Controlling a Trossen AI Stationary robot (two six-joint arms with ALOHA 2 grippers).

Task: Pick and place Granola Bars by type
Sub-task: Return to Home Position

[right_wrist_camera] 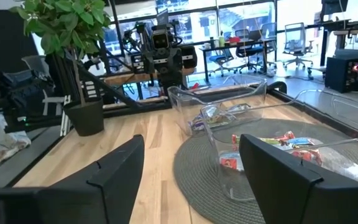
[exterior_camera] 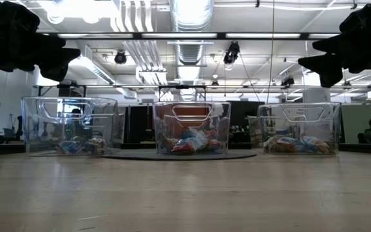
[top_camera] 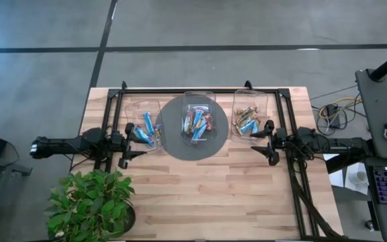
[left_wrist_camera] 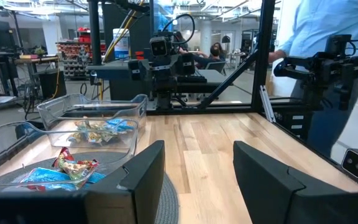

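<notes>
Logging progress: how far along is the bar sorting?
Done: blue bars lie in the left bin, mostly gold bars in the right bin. In hand: nothing; the left gripper and right gripper are open, empty. Left: several mixed bars in the middle bin.

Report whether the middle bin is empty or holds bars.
Not empty: the middle bin on the grey mat holds several bars, blue and multicoloured wrappers mixed.

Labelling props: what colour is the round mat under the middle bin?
Dark grey. The round mat shows best in the high view, from above.
</notes>
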